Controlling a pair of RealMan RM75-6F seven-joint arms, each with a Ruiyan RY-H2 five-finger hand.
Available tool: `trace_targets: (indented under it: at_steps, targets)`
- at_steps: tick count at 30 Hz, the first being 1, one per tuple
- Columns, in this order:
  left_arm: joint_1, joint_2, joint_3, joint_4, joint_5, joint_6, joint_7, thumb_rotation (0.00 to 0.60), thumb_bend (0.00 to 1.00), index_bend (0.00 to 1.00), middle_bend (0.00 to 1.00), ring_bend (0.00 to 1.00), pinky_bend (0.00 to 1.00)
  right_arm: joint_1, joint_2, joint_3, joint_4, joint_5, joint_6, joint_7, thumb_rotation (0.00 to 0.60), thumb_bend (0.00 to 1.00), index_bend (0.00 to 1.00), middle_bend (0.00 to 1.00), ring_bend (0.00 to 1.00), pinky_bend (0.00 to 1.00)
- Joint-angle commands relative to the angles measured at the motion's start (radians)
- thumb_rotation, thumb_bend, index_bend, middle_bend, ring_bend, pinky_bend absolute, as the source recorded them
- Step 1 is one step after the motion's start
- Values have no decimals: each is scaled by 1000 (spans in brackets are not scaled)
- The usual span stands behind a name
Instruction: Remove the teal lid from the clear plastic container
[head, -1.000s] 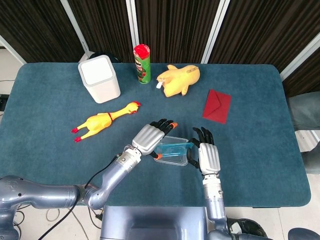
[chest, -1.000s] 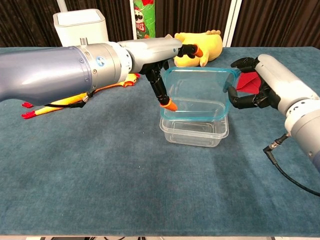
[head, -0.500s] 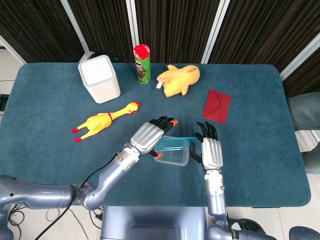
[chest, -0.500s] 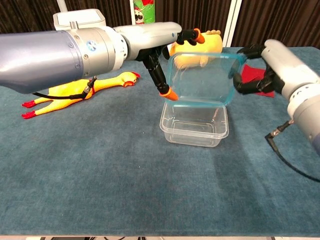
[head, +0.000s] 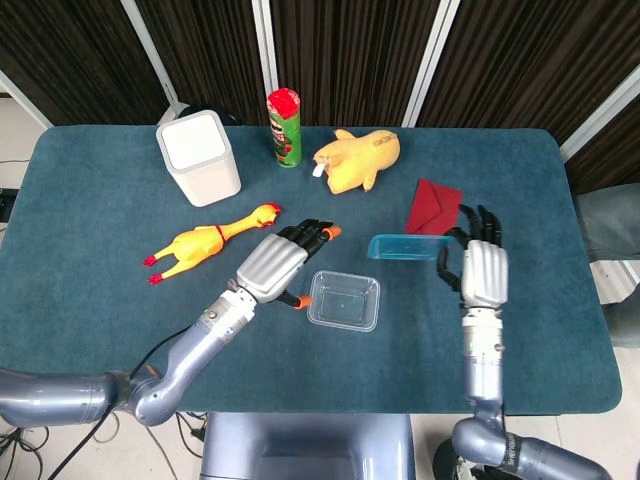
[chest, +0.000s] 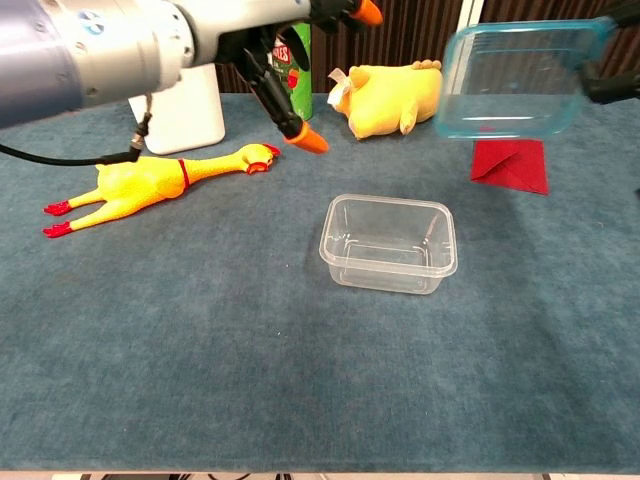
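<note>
We see the right hand (head: 484, 272) holding the teal lid (head: 403, 247) in the air, right of the clear plastic container (head: 344, 300) on the tabletop (head: 100, 200). The left hand (head: 268, 268) hovers spread at its left, holding nothing.

a bench (head: 90, 200) covered in dark teal cloth is seen against a wall of dark vertical slats (head: 350, 50), divided by white slanted strips (head: 262, 45). pale floor (head: 12, 140) is visible past the far left corner and by the right edge. even light falls throughout.
</note>
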Motion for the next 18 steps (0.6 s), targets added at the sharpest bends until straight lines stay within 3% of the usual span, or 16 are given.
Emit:
trace_targets:
  at_steps: [1,13,15,18]
  targets:
    - [40,55,12,-46,35,27,-31,600,52,87,52,34,210,-36,59,-13,7,11,-6,28,600,643,655,176,0,0]
    - [213,267,81,-156,171,117,-180,600,52,87,58,34,205,-133,192,-120,2,28,-20,52,600,644,643,176,0,0]
    - [235,289,91,-163,192,125,-206,600,52,87,57,34,205,-144,202,-139,-5,28,-22,50,600,643,615,176,0,0]
    - [267,320,109,-169,232,137,-241,600,52,87,57,34,202,-156,210,-167,-15,30,-26,42,600,614,492,171,0,0]
